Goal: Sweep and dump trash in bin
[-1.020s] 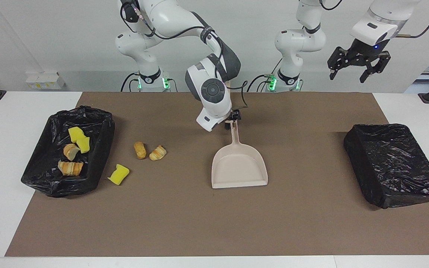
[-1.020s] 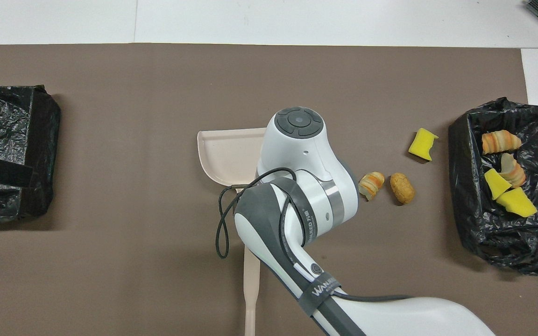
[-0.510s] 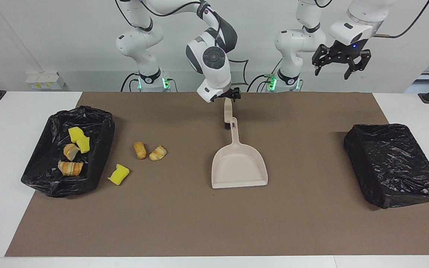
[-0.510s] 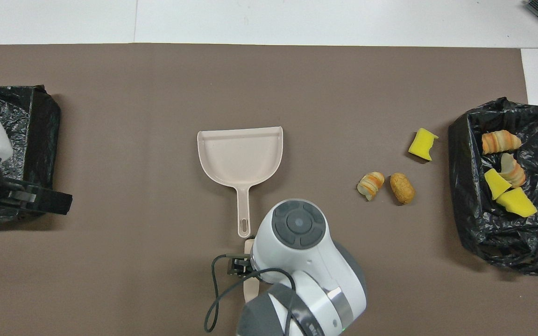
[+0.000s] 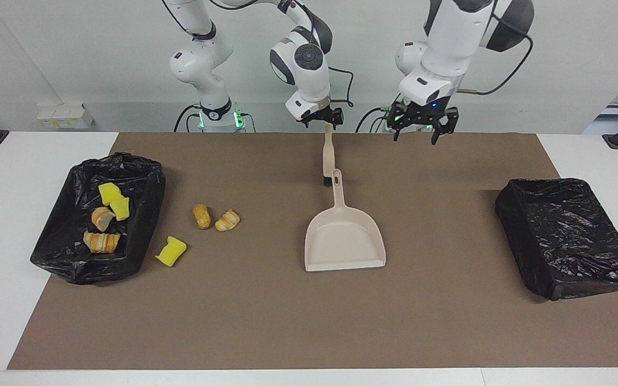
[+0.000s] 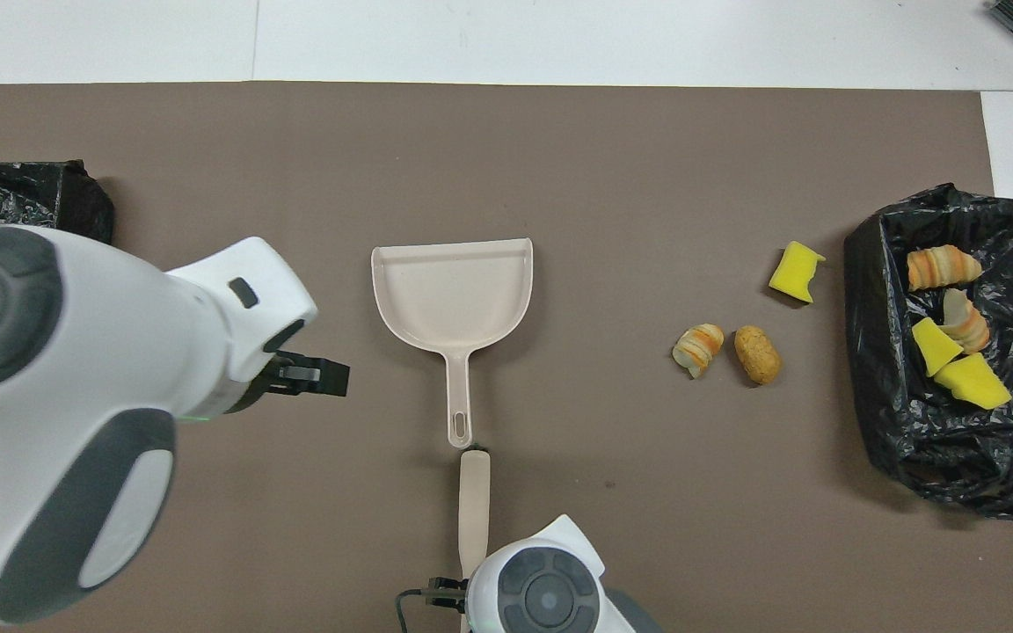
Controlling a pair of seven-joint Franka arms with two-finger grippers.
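Smooth, matt beige plastic dustpan (image 5: pixel 345 241); matt brown paper-like table mat (image 5: pixel 309 321); crinkled, glossy black plastic bin liners (image 5: pixel 569 236); porous yellow sponge chunk (image 5: pixel 170 251); glossy white arm shells with matt grey joints.

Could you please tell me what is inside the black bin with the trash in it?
Four pieces show in the bin: two yellow sponge chunks and two bread bits. The bag's folds may hide more.
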